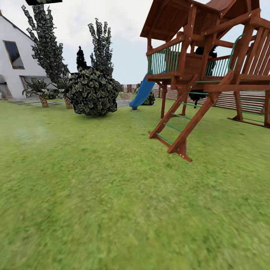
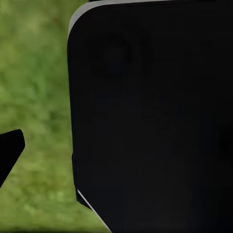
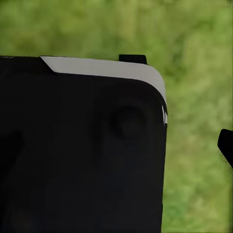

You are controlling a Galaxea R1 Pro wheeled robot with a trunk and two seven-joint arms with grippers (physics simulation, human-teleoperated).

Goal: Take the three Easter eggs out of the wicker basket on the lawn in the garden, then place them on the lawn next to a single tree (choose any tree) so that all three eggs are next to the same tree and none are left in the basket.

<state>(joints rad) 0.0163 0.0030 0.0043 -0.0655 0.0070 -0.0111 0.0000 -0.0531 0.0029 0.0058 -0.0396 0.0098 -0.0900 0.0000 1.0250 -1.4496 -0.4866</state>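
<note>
Crossing the lawn [image 1: 112, 210] with the wooden play tower [image 1: 210, 67] off to the right (right of the round bush [image 1: 93, 92]); basket bearing undetermined, either hand's state cannot be told.

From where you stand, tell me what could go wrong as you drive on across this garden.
1. The wooden play tower has a ladder foot jutting onto the lawn; a turn to the right could clip it.
2. The round dark bush hides the ground behind it, so the search may take a detour.
3. Both wrist views are largely blocked by dark robot panels, so low obstacles near the arms could go unnoticed.
</note>
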